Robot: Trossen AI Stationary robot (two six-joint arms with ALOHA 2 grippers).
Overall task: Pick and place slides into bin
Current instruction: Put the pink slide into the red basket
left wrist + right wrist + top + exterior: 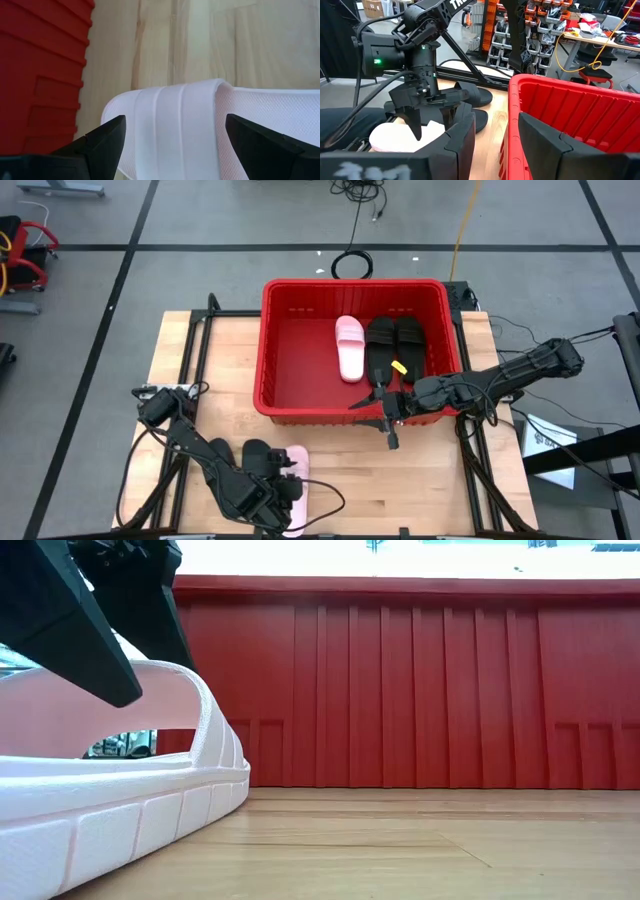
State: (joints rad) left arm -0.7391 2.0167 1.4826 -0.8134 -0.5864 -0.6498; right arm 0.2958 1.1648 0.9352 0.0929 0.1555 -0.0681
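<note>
A pale pink slide [298,470] lies sole down on the table's near left, with a black slide [256,452] beside it. My left gripper [175,137] is open, pointing down, one finger on each side of the pink slide's strap [175,110]. I cannot tell whether it touches the strap. The red bin [266,330] at the table's middle holds a pink slide [350,348] and two black slides [380,350]. My right gripper [382,420] is open and empty at the bin's near wall [512,115].
The bin's ribbed near wall [420,690] stands just behind the pink slide [120,790]. The right wrist view shows two black slides [476,96] on the table beyond my left arm. Bare wood lies between the two arms along the near edge.
</note>
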